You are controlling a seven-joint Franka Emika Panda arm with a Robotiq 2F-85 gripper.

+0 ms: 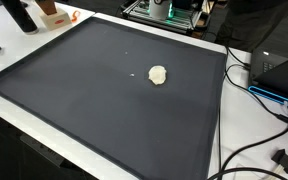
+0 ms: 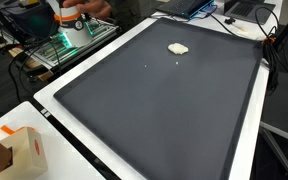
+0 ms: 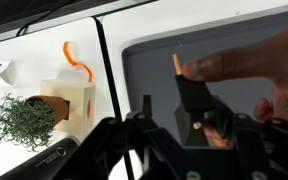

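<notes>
Though dark and crowded along the lower edge in the wrist view, the gripper is at least partly open; cannot read just how far, or whether it is moving. Just ahead of it, hard against its front, a black block topped by a thin orange stick, touched from the right by a person's hand; cannot tell whether also caught between the jaws. Beneath all that, the dark mat on a white table. Off the mat's edge, a wooden box with a small plant on top, just beside an orange loop. Far out on the mat in both exterior views, a cream lump, well apart from everything else. Likely trouble from here: nipping that hand by closing or shifting while so near it; dropping or skewing the block through a let-go before any firm hold; toppling the box and plant with a careless swing toward that side.
</notes>
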